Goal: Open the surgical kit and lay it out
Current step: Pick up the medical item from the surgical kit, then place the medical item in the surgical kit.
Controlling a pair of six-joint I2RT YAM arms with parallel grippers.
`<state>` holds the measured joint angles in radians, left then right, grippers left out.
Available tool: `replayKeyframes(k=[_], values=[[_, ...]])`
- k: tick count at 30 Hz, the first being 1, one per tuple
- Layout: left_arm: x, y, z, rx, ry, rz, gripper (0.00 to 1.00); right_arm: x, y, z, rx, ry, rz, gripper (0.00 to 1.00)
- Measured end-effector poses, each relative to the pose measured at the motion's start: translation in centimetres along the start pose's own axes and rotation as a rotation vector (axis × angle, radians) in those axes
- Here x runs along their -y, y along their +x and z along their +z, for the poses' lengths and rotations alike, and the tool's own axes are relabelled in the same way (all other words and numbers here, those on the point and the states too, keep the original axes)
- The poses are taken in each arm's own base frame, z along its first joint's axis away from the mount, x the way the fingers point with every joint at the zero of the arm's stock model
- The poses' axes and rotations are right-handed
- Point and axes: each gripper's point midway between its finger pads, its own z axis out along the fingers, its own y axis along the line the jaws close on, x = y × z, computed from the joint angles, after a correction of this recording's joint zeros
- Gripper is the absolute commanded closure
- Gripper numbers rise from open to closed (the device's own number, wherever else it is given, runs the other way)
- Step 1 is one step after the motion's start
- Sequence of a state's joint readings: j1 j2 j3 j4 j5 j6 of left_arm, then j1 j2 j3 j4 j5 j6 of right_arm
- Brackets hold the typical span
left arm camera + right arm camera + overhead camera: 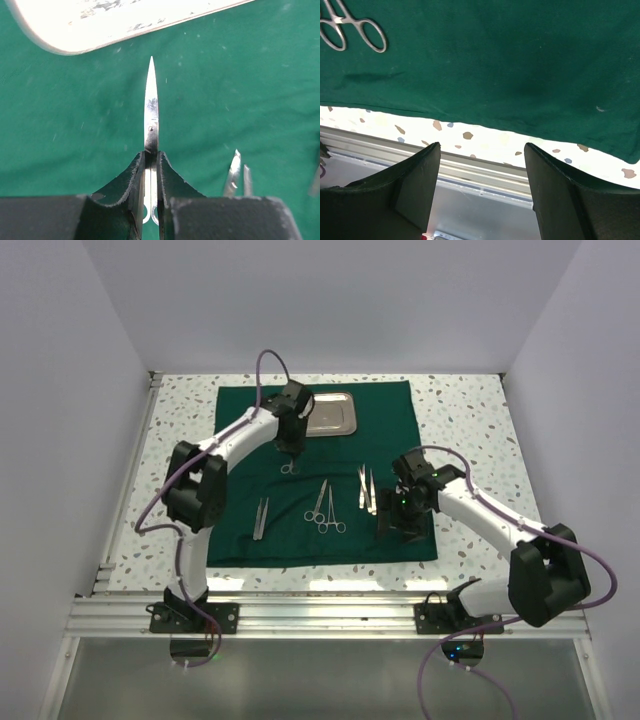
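Note:
The surgical kit lies opened out: a dark green cloth (400,420) is spread flat, with a shiny steel tray (333,414) near its far edge. My left gripper (289,448) hangs just in front of the tray, shut on a pair of slim silver scissors (288,467). In the left wrist view the scissors' blade (151,107) points at the tray (100,20) from between the closed fingers of the left gripper (150,156). Tweezers (261,517), two ring-handled instruments (322,506) and more tweezers (366,488) lie on the cloth. My right gripper (397,530) (481,146) stands open and empty over the cloth's front right edge.
The speckled tabletop (470,420) shows around the cloth, with a metal rail (320,615) along the near edge. White walls enclose the left, far and right sides. Ring handles (367,36) lie at the upper left of the right wrist view.

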<state>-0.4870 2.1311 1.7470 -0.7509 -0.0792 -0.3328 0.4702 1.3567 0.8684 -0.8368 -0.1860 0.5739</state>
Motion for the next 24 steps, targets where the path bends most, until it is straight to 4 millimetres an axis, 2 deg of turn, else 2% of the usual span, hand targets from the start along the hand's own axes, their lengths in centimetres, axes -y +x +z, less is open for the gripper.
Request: replayKeyframes(k=[3,5,8,10,12,13,15,16,18,21,24], values=[[0.4,-0.2,-2.8,0.045,0.007,-0.06,1.0,-0.5,-0.6,-0.7,0.015,-0.01,-0.015,0.29],[1.2,0.5,-4.6,0.065,0.011,-0.091,1.0,-1.2,-1.3,-1.3,0.035,-0.029,-0.027,0.28],[3.6,2.9,-6.2,0.066,0.027,-0.108,1.0,-1.9,-1.9,-1.9,0.053,-0.052,-0.042,0.28],[5.9,5.1,-6.4,0.049,0.047,-0.102,0.99,-1.9,-1.9,-2.0,0.053,-0.055,-0.049,0.28],[8.0,7.7,-6.1,0.01,0.067,-0.085,0.86,-1.8,-1.7,-2.0,0.047,-0.052,-0.055,0.28],[8.6,8.7,-5.9,-0.01,0.073,-0.08,0.75,-1.7,-1.6,-2.0,0.046,-0.051,-0.058,0.28],[9.4,10.5,-5.5,-0.048,0.076,-0.078,0.66,-1.5,-1.3,-2.1,0.047,-0.052,-0.065,0.28],[9.6,10.8,-5.4,-0.056,0.076,-0.084,0.52,-1.4,-1.1,-2.2,0.046,-0.051,-0.068,0.28],[9.8,10.9,-5.3,-0.057,0.075,-0.104,0.43,-1.0,-0.5,-2.4,0.043,-0.049,-0.073,0.28],[9.7,9.9,-5.4,-0.04,0.062,-0.114,0.4,-0.8,-0.1,-2.7,0.043,-0.048,-0.075,0.28],[9.8,6.9,-5.8,0.012,0.049,-0.111,0.4,-0.7,0.1,-2.9,0.048,-0.05,-0.077,0.28]])
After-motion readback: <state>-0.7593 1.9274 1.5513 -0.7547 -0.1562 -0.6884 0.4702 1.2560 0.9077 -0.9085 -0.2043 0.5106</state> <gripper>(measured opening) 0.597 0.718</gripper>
